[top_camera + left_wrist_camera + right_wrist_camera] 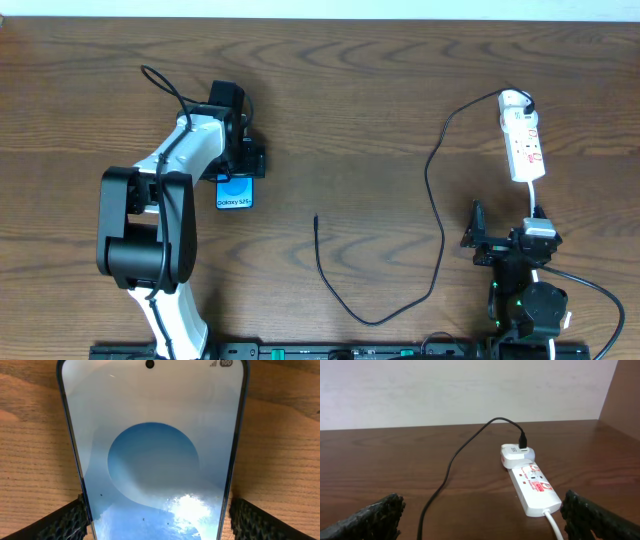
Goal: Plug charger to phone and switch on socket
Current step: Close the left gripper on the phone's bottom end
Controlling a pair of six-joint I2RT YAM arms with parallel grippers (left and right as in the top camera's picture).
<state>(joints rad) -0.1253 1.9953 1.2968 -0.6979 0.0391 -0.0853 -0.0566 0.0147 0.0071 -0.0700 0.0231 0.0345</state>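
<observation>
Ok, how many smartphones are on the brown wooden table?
1: the blue-screened rectangular smartphone lies left of centre, between the left gripper's fingers; the left arm could hide another.

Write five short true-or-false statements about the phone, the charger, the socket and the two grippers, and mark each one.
1. The phone lies screen up between the fingers of the left gripper. True.
2. The charger runs to a white adapter on the socket. True.
3. The charger's tip sits in the phone. False: the tip lies on the table, apart from the phone.
4. The right gripper holds the charger. False: it is open and empty.
5. The phone's screen is dark. False: it glows blue.
</observation>
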